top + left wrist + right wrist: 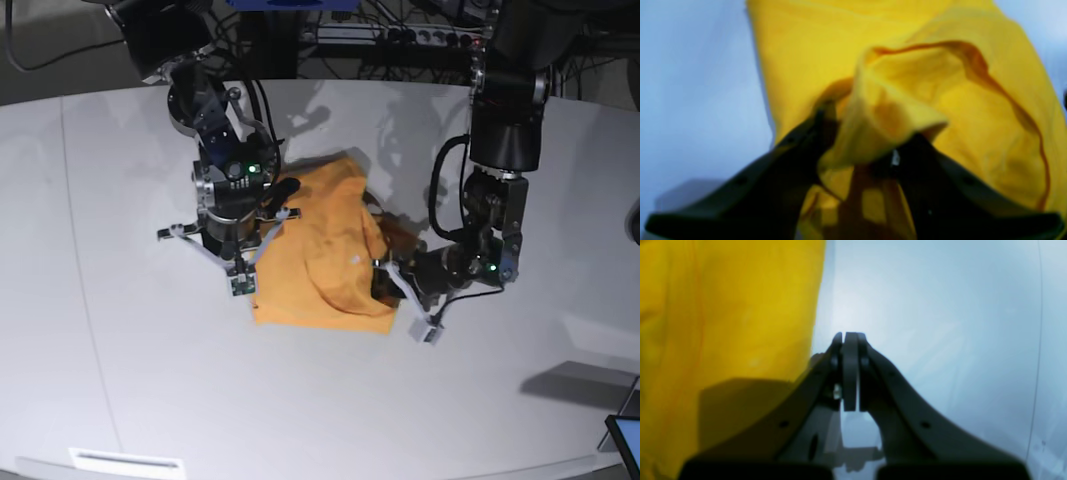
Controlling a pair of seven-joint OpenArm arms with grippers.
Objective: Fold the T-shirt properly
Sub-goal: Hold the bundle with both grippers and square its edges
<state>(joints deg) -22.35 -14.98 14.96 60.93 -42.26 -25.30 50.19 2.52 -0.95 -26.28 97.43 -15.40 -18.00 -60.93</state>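
The left gripper (860, 146) pinches a bunched fold of the shirt (320, 255) to carry it over; beside the shirt's other edge, the right gripper (850, 340) waits closed, empty.

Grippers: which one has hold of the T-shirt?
The left gripper, pinching a bunched fold of the T-shirt. The right gripper is shut on nothing, beside the cloth.

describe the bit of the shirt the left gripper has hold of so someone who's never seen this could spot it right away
On the white table, find the orange-yellow T-shirt lying between the two arms. Along its edge nearest the left gripper, one bunch of cloth is pinched up between the black fingers. It is raised and crumpled, while the rest of the shirt lies fairly flat.
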